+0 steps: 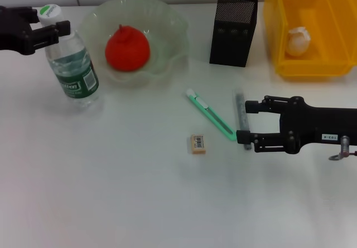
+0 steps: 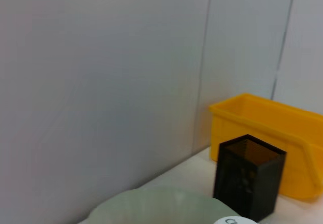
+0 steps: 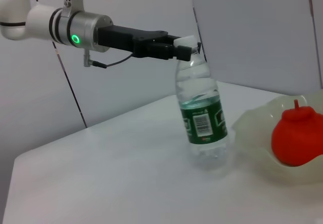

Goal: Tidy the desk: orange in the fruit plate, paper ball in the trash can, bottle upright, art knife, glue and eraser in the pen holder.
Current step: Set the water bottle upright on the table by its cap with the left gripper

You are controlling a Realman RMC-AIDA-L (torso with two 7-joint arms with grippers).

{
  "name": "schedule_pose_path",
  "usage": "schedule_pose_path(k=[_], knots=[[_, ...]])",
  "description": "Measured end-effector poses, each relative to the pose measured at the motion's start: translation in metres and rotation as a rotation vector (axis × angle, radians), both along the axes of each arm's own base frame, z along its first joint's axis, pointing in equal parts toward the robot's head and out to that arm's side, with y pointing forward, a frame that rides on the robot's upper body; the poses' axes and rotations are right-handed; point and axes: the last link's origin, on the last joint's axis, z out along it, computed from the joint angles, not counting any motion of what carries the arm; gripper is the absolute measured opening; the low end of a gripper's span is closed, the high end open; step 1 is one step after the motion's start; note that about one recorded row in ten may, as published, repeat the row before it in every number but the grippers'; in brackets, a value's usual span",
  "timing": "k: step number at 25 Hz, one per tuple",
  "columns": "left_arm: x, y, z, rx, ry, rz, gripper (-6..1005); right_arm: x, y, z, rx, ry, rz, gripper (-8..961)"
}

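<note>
The desk [image 1: 111, 192] carries everything. At its far right the trash can [image 1: 312, 30] already has the paper ball [image 1: 297, 40] inside, and the orange [image 1: 127, 49] sits in the fruit plate [image 1: 167, 30] at the far left-centre. The pen holder [image 1: 233, 31] stands between them, mouth up, nothing seen in it yet.

My left tool [image 1: 49, 29] is closed around the neck of the bottle [image 1: 72, 63], which stands upright beside the plate; I judge that step nearly finished.

My right tool [image 1: 249, 124] hovers low over the desk with its fingers spread wide and empty. The glue [image 1: 241, 114] lies right at its fingertips, long axis running toward the back edge, across my fingers' reach. The art knife [image 1: 211, 115] lies just beyond it, slanted, its white end toward the plate. The eraser [image 1: 198, 143] rests alone, nearer me, apart from both.

The right arm is clearly nearer all three. The desk is open around them, and the path back to the holder looks free.
</note>
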Motion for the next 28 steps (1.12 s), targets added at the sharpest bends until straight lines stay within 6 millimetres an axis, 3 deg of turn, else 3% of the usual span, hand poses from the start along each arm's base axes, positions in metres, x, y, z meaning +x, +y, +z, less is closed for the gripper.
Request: schedule_pose_path(k=[11, 28], knots=[[-0.013, 0.001, -0.019, 0.039, 0.015, 0.016, 443, 0.000, 0.001, -0.001, 0.003, -0.008, -0.003, 802], [-0.014, -0.001, -0.022, 0.037, 0.014, 0.014, 442, 0.000, 0.002, 0.000, 0.006, -0.010, 0.000, 802]])
